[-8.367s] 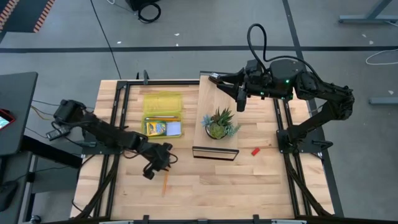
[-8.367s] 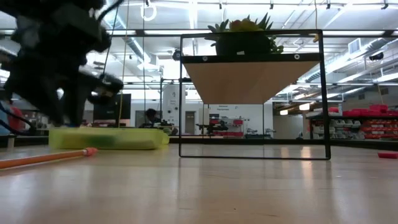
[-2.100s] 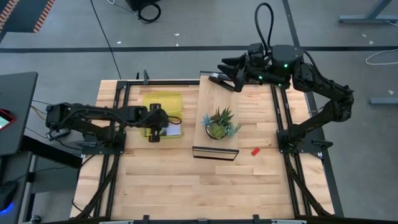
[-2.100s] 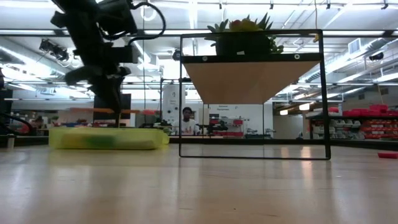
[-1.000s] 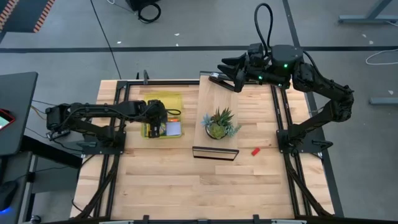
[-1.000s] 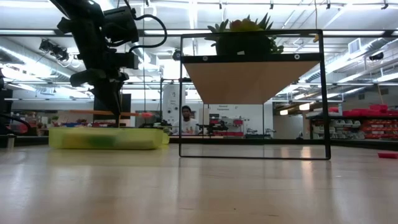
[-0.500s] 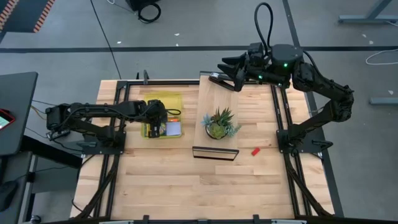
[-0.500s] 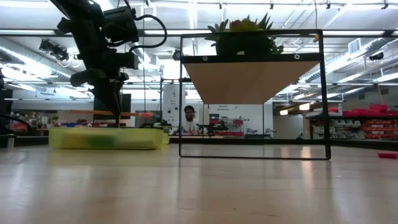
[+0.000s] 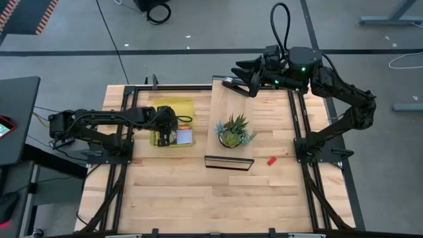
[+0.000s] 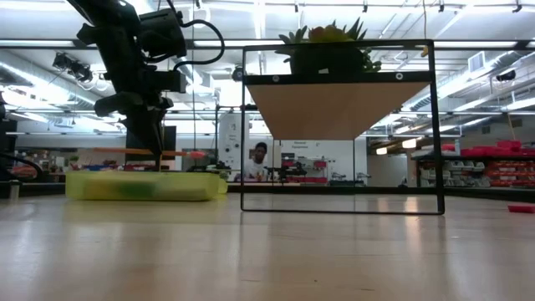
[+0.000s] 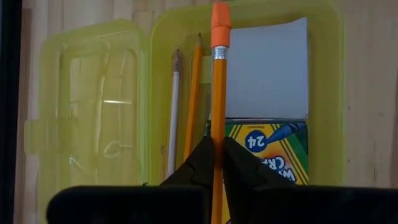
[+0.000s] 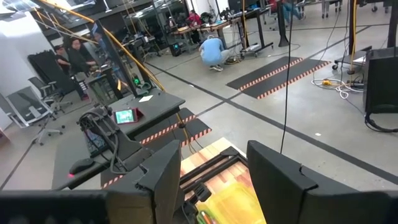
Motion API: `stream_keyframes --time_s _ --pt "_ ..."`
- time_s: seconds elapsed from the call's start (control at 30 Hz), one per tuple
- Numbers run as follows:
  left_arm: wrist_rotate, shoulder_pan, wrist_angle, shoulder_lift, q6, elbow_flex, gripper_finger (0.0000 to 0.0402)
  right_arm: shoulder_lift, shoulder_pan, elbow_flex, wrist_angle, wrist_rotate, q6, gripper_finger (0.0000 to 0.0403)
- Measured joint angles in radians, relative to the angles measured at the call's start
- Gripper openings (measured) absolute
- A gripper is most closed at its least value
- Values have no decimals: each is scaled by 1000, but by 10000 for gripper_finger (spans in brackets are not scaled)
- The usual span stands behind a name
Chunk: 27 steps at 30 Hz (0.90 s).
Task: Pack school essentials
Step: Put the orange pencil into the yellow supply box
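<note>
Left gripper [image 11: 217,155] pinches an orange pencil [image 11: 217,93], fingers pressed tight on its shaft, hovering over the open yellow-green case [image 11: 323,93]. Pencil's eraser end points away from the wrist and lies level above the case in the low view [image 10: 138,152]. Under it in the case: a second orange pencil [image 11: 193,99], a pale thin pencil [image 11: 174,106], the blue pad [image 11: 273,68] and the crayon box [image 11: 273,155], pad and box touching. Clear lid [image 11: 93,118] folded open flat beside the tray.

High view: left gripper [image 9: 166,125] over the case [image 9: 173,109] on the table's [image 9: 218,198] left half. Right gripper [image 9: 243,74] spread open, holding nothing, raised at the far edge near a wooden board [image 9: 228,99] on a black frame. Potted plant [image 9: 232,131] sits on that board. Red block [image 9: 271,160] lies on the table right of the frame, well apart from the case.

Low view: a person [image 10: 261,159] far behind in the room.
</note>
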Motion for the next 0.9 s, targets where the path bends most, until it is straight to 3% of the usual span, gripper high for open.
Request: stream_keyframes --time_s 0.5,0.9 --pt "0 3 12 0 -11 0 17 0 0 0 0 0 2 190" --pt "6 51 210 4 46 -81 18 0 0 0 2 0 10 190"
